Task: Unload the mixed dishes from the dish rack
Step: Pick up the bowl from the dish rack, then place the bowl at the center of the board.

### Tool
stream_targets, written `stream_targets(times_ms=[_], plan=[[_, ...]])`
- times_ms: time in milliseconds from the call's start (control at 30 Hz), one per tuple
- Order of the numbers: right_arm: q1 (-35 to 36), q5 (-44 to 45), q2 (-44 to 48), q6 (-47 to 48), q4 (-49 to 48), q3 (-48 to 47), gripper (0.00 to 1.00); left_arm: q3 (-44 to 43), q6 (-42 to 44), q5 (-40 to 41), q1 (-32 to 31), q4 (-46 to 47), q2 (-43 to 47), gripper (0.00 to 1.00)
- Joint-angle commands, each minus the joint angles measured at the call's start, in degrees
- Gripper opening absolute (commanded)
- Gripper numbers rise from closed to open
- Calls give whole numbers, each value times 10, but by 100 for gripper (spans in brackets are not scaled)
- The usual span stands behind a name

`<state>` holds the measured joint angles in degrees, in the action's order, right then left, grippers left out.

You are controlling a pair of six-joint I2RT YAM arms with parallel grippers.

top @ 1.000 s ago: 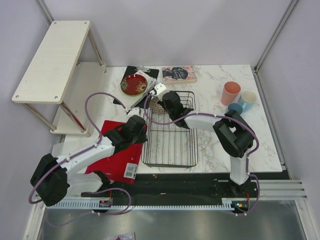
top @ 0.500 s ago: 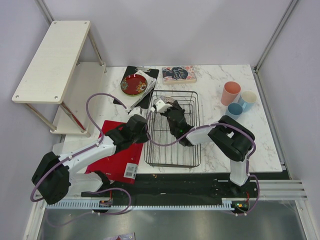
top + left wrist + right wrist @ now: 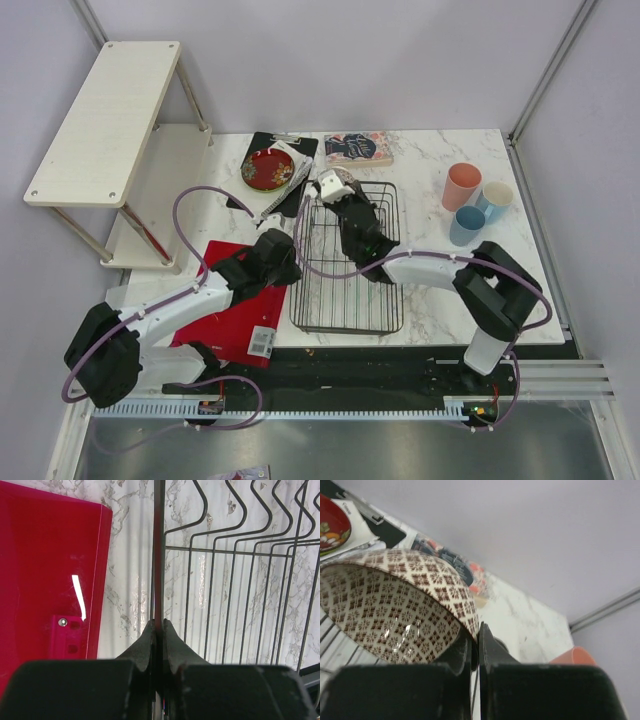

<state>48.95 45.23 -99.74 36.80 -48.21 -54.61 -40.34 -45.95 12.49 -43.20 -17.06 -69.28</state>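
Observation:
The black wire dish rack (image 3: pixel 350 285) lies mid-table. My left gripper (image 3: pixel 288 262) (image 3: pixel 158 626) is shut on the rack's left rim wire (image 3: pixel 158 555). My right gripper (image 3: pixel 335 190) (image 3: pixel 476 630) is shut on the rim of the beige-brown patterned bowl (image 3: pixel 395 605) (image 3: pixel 336 183), held tilted above the middle of the rack's far edge. The red floral plate (image 3: pixel 268 168) (image 3: pixel 331 527) rests on papers at the back left. At the right stand the pink cup (image 3: pixel 461 186) (image 3: pixel 575 656), light blue mug (image 3: pixel 495 200) and darker blue cup (image 3: pixel 466 225).
A flat red board (image 3: pixel 232 305) (image 3: pixel 45 570) lies left of the rack under my left arm. A white wooden shelf (image 3: pixel 110 120) stands at the back left. A book (image 3: pixel 357 148) lies at the back edge. A dark clipboard with papers (image 3: pixel 290 150) is under the plate.
My right gripper has lifted the bowl up and back toward the middle of the rack's far edge. The rack shifted slightly under the left grip. The left arm has barely moved.

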Motion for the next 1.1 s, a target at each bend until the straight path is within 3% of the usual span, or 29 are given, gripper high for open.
stream_targets(times_ms=[0,33,67,133,167,300,400,433,500,533,633,800,1067], plan=[[-23,-1,75,-217,265,-151,0,-22,-22,-17,-3,12,-5,2],[-31,-28,80,-313,318,-176,0,-25,-17,-12,-3,12,5,2],[-41,-36,93,-349,389,-209,0,-26,-7,3,-2,11,11,2],[-48,-64,105,-434,440,-232,0,-38,6,17,-3,8,29,2],[-58,-92,104,-463,518,-272,0,-41,22,33,-3,6,35,2],[-90,-212,83,-558,676,-363,0,-71,59,75,-2,-2,57,5],[-112,-287,92,-606,724,-374,0,-90,91,108,-2,-3,70,28],[-115,-299,96,-615,728,-371,0,-96,99,116,-3,-3,73,41],[-122,-328,104,-627,745,-363,0,-111,118,137,-2,-3,78,53],[-123,-335,106,-631,750,-359,0,-115,123,143,-1,-4,78,67],[-126,-357,115,-639,757,-340,0,-137,139,159,-2,-7,74,85],[-126,-432,125,-640,768,-320,0,-169,189,164,-1,4,69,96],[-126,-483,125,-630,816,-325,0,-186,255,175,-1,43,40,89]])
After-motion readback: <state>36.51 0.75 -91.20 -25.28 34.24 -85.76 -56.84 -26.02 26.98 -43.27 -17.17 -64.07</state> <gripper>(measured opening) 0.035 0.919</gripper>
